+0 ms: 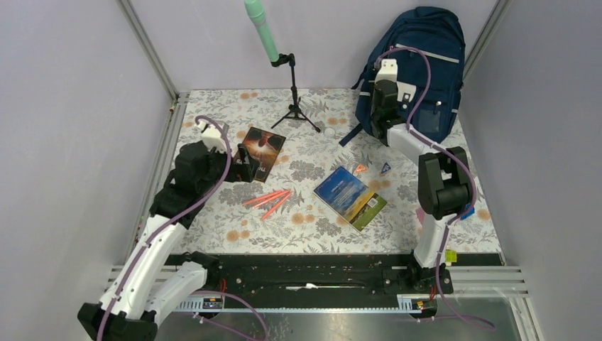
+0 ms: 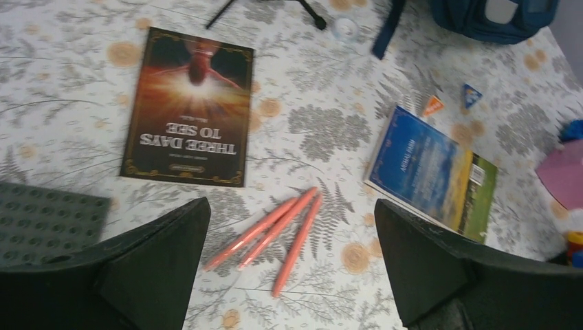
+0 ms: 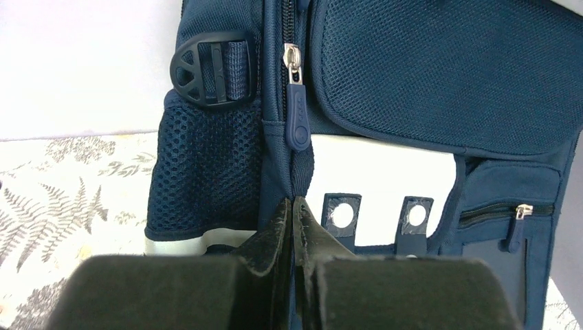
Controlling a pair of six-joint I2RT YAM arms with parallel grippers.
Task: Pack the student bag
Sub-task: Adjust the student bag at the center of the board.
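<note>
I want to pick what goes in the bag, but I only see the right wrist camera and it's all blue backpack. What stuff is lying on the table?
Observer: Three orange pens lie close together on the flowery table.
Operator: Are there any books?
Observer: Two. A dark book titled Three Days to See lies behind the pens, and a blue book lies right of them.
Operator: Is the other hand holding something?
Observer: No. The left gripper is wide open and empty, near the dark book.
</note>
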